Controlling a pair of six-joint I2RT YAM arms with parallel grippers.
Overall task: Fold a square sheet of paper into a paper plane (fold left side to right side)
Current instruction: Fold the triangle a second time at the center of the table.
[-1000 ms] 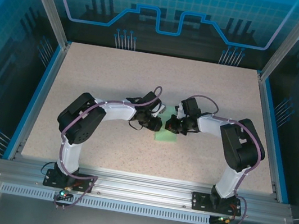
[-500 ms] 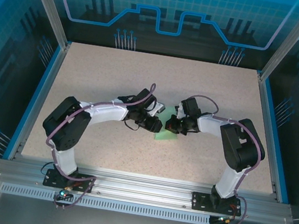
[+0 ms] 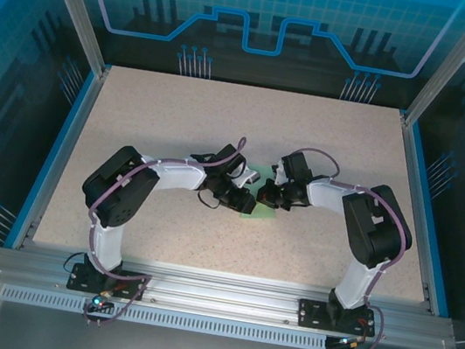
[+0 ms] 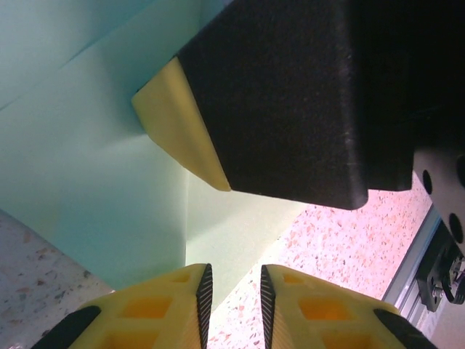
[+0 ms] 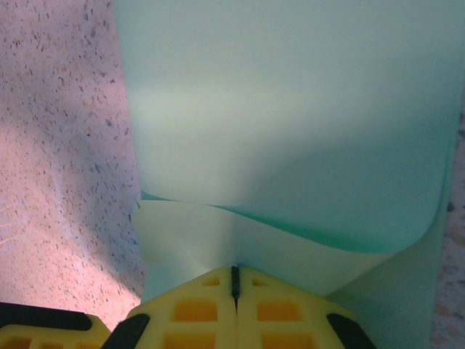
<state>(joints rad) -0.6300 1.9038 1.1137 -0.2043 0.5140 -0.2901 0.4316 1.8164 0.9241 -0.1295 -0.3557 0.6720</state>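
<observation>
**Ana:** Left pincer (image 4: 232, 291) first: how is it sitting?

**Ben:** It is hanging low over the counter (image 3: 179, 122). Its two yellow fingers are standing a narrow slit apart, and speckled surface is showing through the slit. One edge of the square sheet of paper (image 5: 290, 109) is running right up to that slit. I cannot tell whether the fingers are catching any of it.

**Ana:** And the right pincer (image 5: 234, 280)?

**Ben:** Its fingers are pressing tight together, with only a dark seam between them. They are pinching the sheet: a paler lower flap is going straight in between the tips.

**Ana:** What is the paper doing there?

**Ben:** In the right wrist view an upper layer is bowing over that lower flap and making a soft curved edge across it. The mint-green sheet is taking up most of that view, with the counter showing along the left side.

**Ana:** Where is the sheet lying overall?

**Ben:** From above, it is lying near the middle of the counter, directly under the spot where the two pincers are meeting nose to nose. A green patch is showing just on the near side of them.

**Ana:** How close are the two pincers?

**Ben:** Very close. In the left wrist view the right pincer's dark body is looming just ahead, and its yellow fingertip (image 4: 178, 123) is bearing down on the sheet. A crease is running away from that spot.
</observation>
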